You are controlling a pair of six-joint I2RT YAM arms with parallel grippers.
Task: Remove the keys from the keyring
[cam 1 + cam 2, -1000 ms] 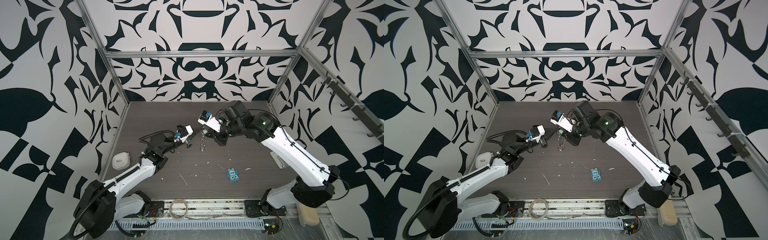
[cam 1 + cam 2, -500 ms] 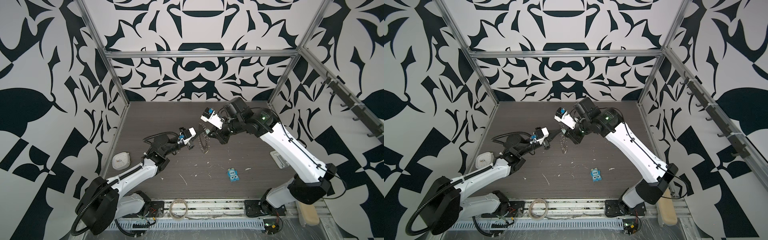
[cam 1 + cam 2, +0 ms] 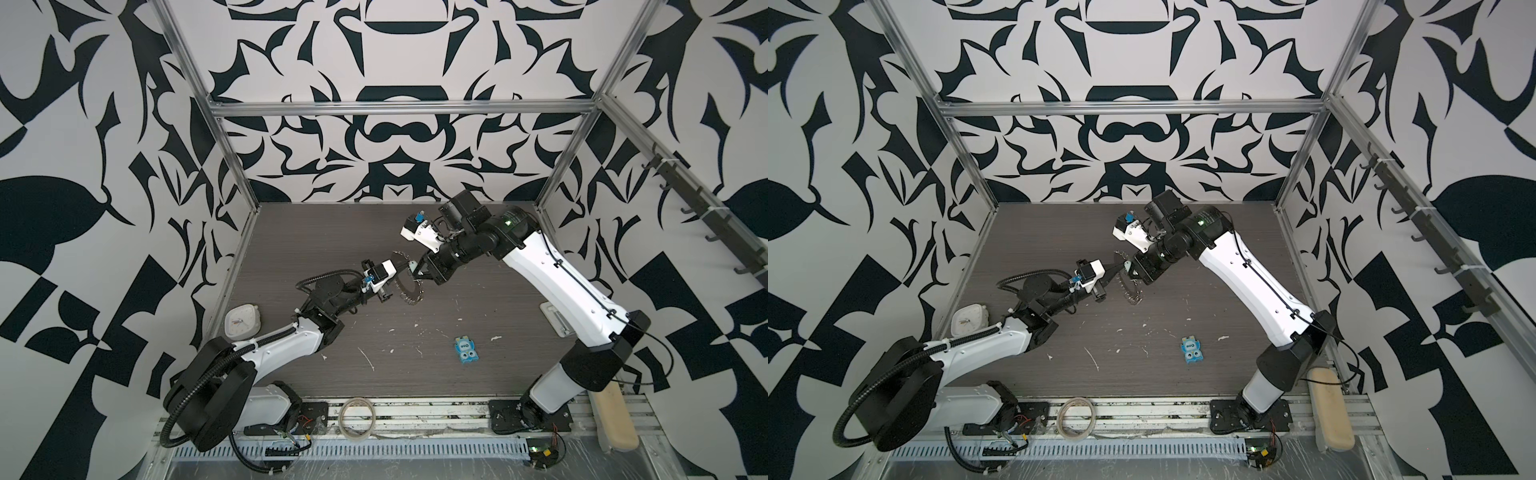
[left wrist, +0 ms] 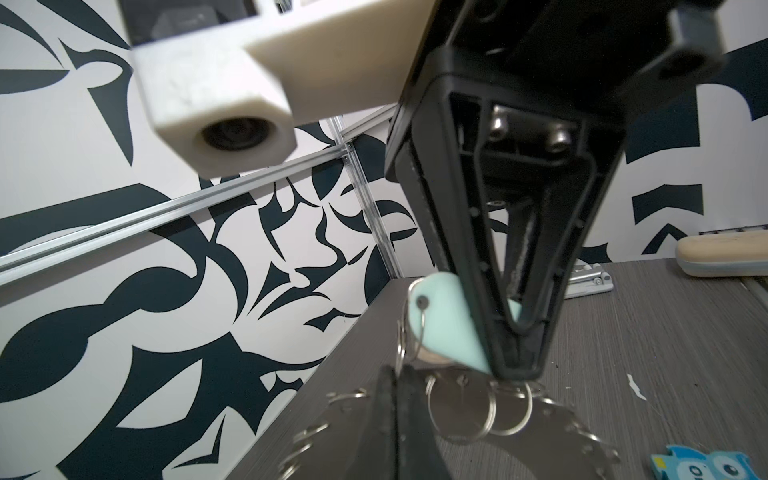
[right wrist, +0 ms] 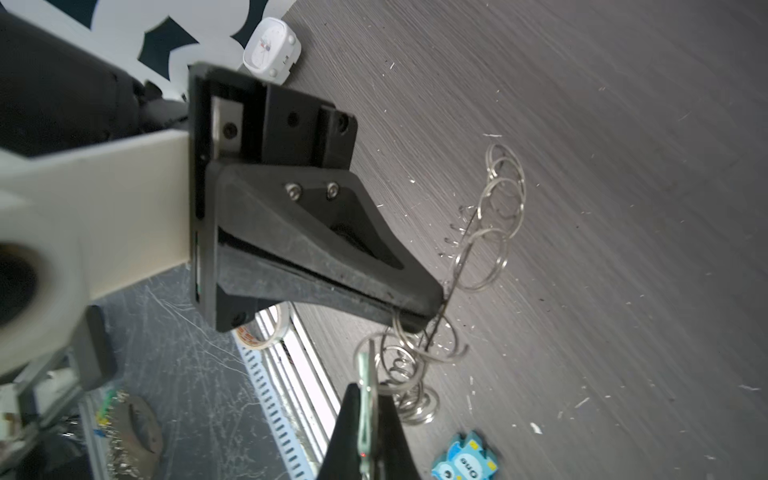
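Both top views: the keyring (image 3: 409, 289) was held at mid-frame, between the two arms. The left gripper (image 3: 398, 271) was clamped on the disc's rim; the left wrist view showed its tips pinching the metal edge. The right gripper (image 3: 417, 269) was closed on the keys (image 4: 440, 320), gripping the pale fob, whose hole was threaded by a split ring (image 4: 415, 332) at the disc's edge. A blue packet (image 3: 466, 350) lay on the tabletop (image 3: 324, 232), lower right of centre, well apart.
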